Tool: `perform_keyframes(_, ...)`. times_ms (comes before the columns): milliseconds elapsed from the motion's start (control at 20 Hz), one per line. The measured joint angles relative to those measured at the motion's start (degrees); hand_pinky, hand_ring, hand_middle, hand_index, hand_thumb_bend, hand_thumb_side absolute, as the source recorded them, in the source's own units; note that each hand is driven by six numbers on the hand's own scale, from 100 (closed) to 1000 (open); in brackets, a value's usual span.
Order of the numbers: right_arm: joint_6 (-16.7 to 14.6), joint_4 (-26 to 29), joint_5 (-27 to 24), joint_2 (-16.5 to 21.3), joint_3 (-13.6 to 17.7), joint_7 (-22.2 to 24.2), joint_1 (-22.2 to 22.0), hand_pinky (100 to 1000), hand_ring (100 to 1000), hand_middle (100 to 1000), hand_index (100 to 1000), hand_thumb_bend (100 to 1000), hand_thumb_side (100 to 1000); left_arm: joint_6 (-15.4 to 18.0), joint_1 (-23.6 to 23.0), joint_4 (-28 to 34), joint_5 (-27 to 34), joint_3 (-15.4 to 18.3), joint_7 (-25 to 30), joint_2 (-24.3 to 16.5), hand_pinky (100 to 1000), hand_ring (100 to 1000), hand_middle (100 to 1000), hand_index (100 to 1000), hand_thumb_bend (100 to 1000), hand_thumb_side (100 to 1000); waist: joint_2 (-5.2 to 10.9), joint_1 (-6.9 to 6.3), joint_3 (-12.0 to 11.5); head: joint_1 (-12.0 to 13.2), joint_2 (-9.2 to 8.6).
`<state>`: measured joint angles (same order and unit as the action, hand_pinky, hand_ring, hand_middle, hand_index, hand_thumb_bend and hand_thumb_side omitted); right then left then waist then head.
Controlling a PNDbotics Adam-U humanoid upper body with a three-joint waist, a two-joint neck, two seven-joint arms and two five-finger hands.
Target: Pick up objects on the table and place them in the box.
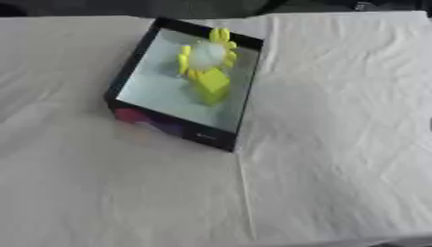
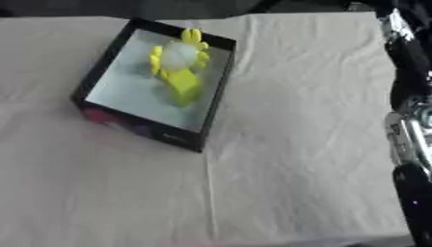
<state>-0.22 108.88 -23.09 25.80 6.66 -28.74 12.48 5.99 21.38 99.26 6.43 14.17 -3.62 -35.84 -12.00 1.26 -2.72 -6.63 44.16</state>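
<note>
Fingers are out of sight; only the right arm shows at right. Yellow flower-shaped toy lies inside the black box, upper left.

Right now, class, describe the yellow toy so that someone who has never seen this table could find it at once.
On the table covered with a white cloth, look left of centre for a black-walled box. Inside it, toward the far side, lies the yellow toy: a flower-like ring of petals around a pale centre above a yellow block. It is the only flower-like thing there.
</note>
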Motion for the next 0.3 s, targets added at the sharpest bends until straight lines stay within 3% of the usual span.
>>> perform_keyframes(300,0.0,0.1,0.1,0.0,0.0,0.1,-0.4,964,922,948,860,570,305,0.8,-5.0,0.6,4.0,4.3,-3.6,0.1,687,623,658,807,452,467,-0.02,0.79,0.0,0.4,0.0)
